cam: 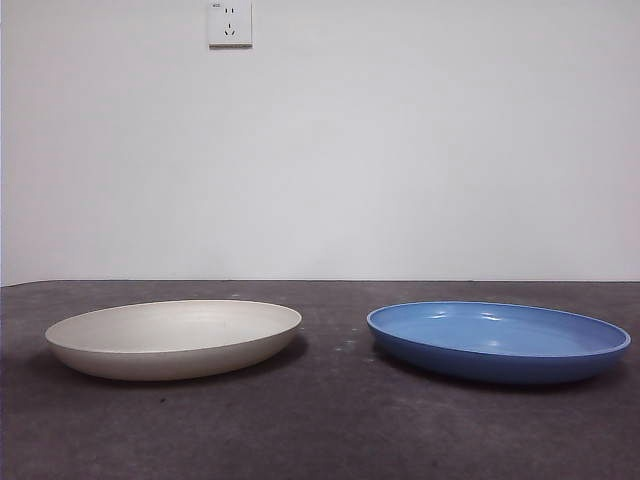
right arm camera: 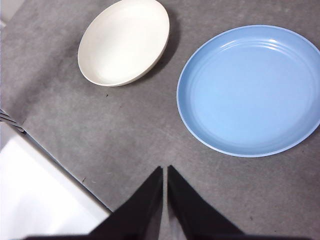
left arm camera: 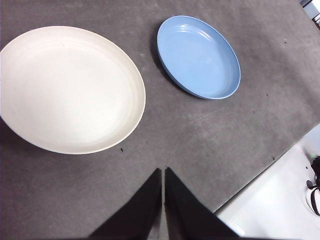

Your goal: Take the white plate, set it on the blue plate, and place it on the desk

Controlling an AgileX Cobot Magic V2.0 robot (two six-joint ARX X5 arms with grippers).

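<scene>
Two unmarked plates [cam: 173, 338] [cam: 498, 340], seemingly apart.

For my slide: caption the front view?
White plate and blue plate side by side, apart, on the desk.

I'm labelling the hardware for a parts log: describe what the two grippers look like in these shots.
Only the jaws show. The left gripper has two plain black jaws, flat-sided and tapering to narrow pointed tips, with no markings or cables visible. The right gripper looks the same: two matte black wedge-shaped jaws. The front view shows no arm at all.
</scene>
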